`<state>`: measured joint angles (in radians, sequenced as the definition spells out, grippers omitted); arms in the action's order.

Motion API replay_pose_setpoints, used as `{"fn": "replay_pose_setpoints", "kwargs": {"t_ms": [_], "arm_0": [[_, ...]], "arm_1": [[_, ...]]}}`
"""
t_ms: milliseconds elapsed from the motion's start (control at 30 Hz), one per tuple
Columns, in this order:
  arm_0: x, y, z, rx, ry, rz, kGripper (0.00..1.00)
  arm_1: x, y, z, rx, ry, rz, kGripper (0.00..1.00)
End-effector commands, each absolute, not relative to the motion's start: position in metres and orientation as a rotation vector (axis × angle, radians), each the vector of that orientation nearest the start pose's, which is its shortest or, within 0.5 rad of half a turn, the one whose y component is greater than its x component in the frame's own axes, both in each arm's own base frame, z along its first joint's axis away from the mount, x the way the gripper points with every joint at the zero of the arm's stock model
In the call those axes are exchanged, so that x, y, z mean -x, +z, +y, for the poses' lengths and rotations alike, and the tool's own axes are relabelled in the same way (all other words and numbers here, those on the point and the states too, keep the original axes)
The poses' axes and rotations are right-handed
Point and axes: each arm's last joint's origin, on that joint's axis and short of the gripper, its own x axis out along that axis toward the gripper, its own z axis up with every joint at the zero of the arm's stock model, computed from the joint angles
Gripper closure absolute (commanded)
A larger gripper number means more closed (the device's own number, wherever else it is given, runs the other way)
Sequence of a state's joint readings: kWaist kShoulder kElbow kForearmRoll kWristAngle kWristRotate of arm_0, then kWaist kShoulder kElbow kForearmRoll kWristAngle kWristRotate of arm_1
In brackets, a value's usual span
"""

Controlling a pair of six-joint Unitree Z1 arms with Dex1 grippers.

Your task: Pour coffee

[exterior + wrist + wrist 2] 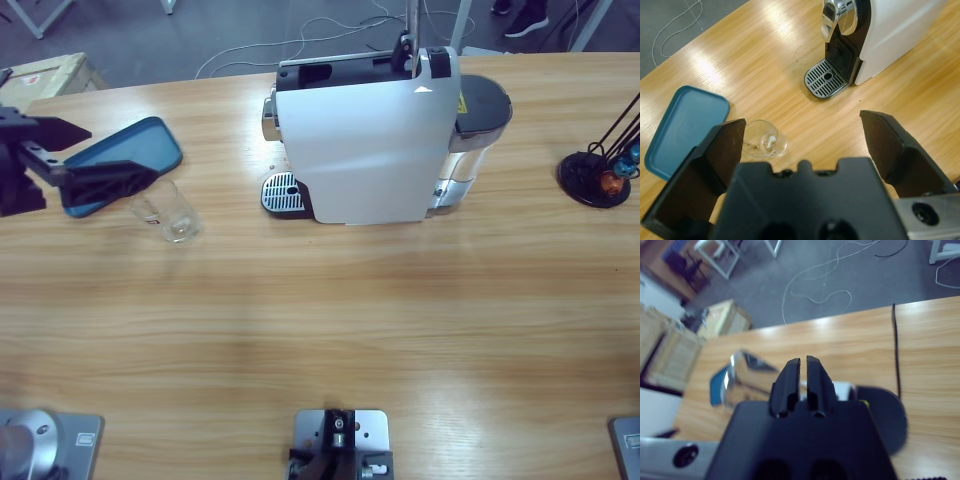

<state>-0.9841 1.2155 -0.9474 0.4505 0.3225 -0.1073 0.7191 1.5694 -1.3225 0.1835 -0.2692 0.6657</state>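
Observation:
A small clear glass tumbler (pixel 170 212) stands on the table beside a blue tray (pixel 150 145), left of the white coffee machine (pixel 365 150). No coffee shows at the tumbler's bottom (pixel 764 146). My left gripper (pixel 122 152) reaches in from the left edge, open, above the tray and short of the tumbler. In the left wrist view its jaws (pixel 802 122) stand wide apart, with the tumbler near the left jaw. My right gripper (pixel 803 360) is shut on nothing, high above the blurred machine (pixel 747 377).
The machine's grey drip grille (pixel 282 193) faces left, with the chrome spout (pixel 839 15) above it. A black capsule stand (pixel 598 175) with orange and blue capsules sits at the far right. Cables lie on the floor behind the table.

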Motion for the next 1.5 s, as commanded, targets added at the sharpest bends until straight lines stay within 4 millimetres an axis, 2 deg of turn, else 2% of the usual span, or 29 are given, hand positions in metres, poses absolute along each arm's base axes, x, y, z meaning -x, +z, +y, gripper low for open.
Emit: {"fn": "replay_pose_setpoints", "kwargs": {"t_ms": [33,167,367,600,767,1000,1133,1233,1267,1333,1367,1400,1467,1500], "arm_0": [[-0.117,0.347,-0.150,-0.361,-0.591,0.626,0.000],[-0.117,0.347,-0.150,-0.363,-0.590,0.628,0.000],[-0.116,0.350,-0.148,-0.357,-0.592,0.619,0.000],[-0.115,0.353,-0.148,-0.359,-0.590,0.621,0.000],[-0.115,0.351,-0.147,-0.368,-0.590,0.630,0.000],[-0.117,0.350,-0.151,-0.373,-0.589,0.638,0.000],[-0.118,0.349,-0.151,-0.372,-0.586,0.642,0.000],[-0.117,0.349,-0.150,-0.368,-0.583,0.643,0.000],[-0.118,0.348,-0.150,-0.369,-0.570,0.642,0.000],[-0.120,0.347,-0.143,-0.339,-0.462,0.650,0.000],[-0.122,0.345,-0.137,-0.318,-0.397,0.664,0.000],[-0.124,0.343,-0.130,-0.300,-0.329,0.690,0.000],[-0.131,0.335,-0.118,-0.252,-0.206,0.745,0.000],[-0.134,0.332,-0.115,-0.221,-0.157,0.757,0.000]], "arm_1": [[-0.285,0.374,0.244,-0.494,0.349,0.570,1.000],[-0.277,0.367,0.270,-0.481,0.453,0.596,1.000],[-0.262,0.341,0.322,-0.409,0.578,0.657,1.000],[-0.279,0.275,0.353,-0.323,0.554,0.771,1.000],[-0.284,0.244,0.359,-0.280,0.531,0.833,1.000],[-0.281,0.201,0.357,-0.175,0.449,0.982,1.000],[-0.280,0.192,0.355,-0.152,0.424,1.017,1.000],[-0.280,0.203,0.353,-0.161,0.424,0.982,1.000],[-0.280,0.215,0.352,-0.154,0.453,0.948,1.000],[-0.273,0.256,0.345,-0.089,0.571,0.840,0.968],[-0.266,0.282,0.337,-0.060,0.615,0.776,0.383],[-0.258,0.310,0.327,-0.039,0.654,0.708,0.018],[-0.226,0.368,0.297,-0.032,0.690,0.599,0.000],[-0.210,0.387,0.283,-0.008,0.705,0.569,0.000]]}}
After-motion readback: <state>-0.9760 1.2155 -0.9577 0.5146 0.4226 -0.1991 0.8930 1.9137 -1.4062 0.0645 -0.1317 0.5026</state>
